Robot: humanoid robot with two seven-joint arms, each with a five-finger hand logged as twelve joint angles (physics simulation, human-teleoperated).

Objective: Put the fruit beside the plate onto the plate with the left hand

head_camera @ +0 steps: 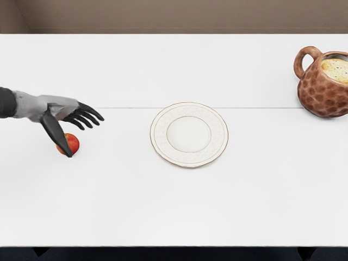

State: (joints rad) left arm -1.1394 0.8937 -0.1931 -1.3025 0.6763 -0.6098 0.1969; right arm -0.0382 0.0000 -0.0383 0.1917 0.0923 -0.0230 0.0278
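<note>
The left hand (60, 111) hovers with fingers (87, 117) spread, grasping nothing. The fruit (73, 142) sits on the table (174, 206) just beneath them, the plate (188, 109) well to their right.

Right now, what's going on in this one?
The left hand hovers over a small red fruit that lies on the white table, to the left of the plate. The hand's fingers are spread and the thumb crosses in front of the fruit, but no grasp has closed. The plate holds nothing. A brown jug stands at the far right, untouched.
</note>
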